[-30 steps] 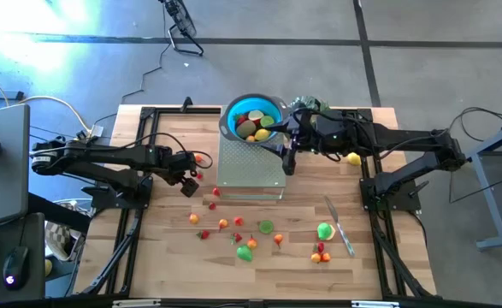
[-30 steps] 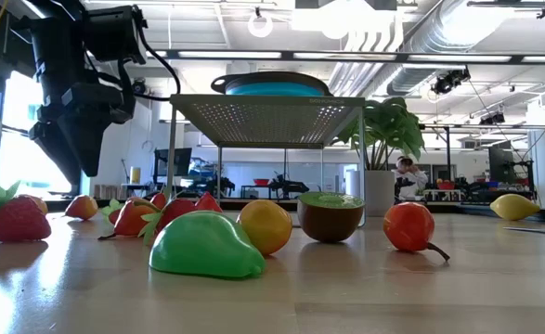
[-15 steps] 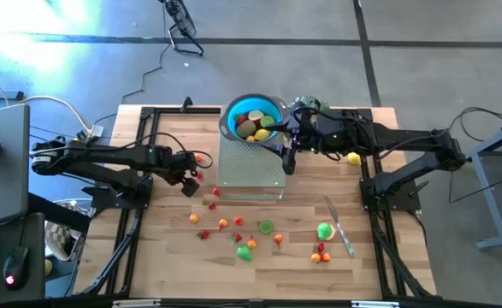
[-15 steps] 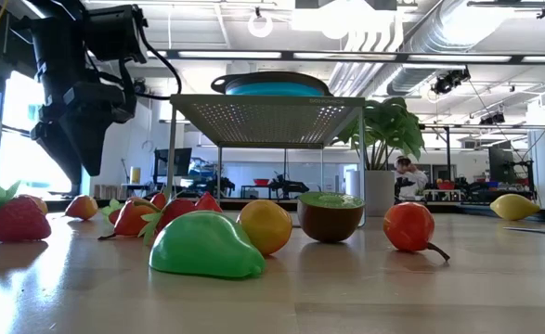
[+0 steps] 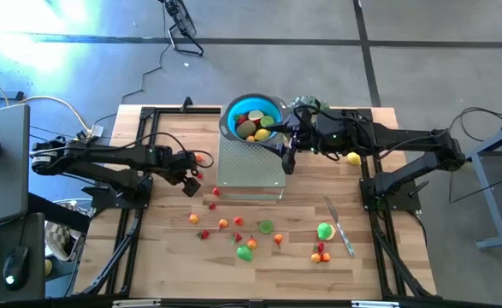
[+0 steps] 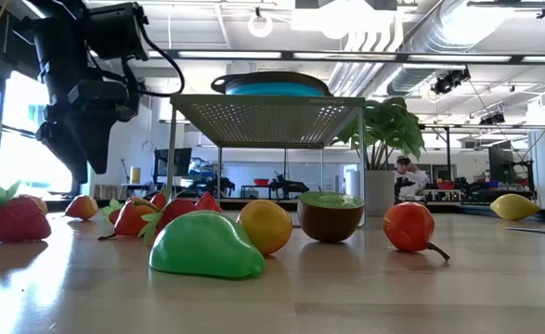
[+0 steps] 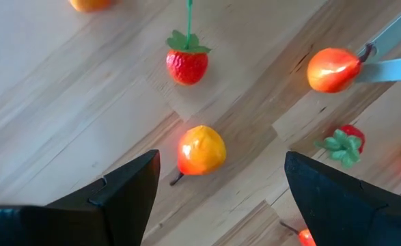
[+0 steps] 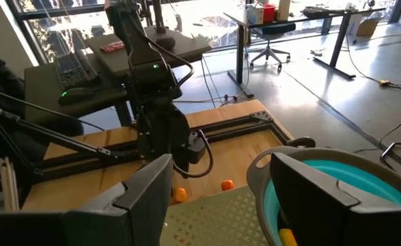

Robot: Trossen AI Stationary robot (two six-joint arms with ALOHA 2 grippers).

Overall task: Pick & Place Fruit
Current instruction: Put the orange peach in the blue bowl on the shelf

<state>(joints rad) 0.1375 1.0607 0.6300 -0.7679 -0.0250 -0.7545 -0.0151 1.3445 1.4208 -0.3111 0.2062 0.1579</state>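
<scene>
The blue bowl point(image 5: 252, 117) sits on a perforated metal stand point(image 5: 251, 162) by the table's point(image 5: 387, 257) far edge, holding several toy fruits point(image 5: 256, 125). Loose fruit point(image 5: 249, 237) lies toward the near edge. The left tool point(image 5: 191, 181) and right tool point(image 5: 290, 160) are both spread, empty.

floor: we saw grey concrete point(image 5: 422, 51)
windows: bright, behind desks point(image 8: 63, 27)
ceiling: exposed ducts point(image 6: 458, 28)

The left pincer point(image 6: 68, 153) now hangs a shade further right in the low view than a second ago, its open fingers wide above an orange fruit point(image 7: 201, 149) on the counter point(image 7: 63, 102).
</scene>
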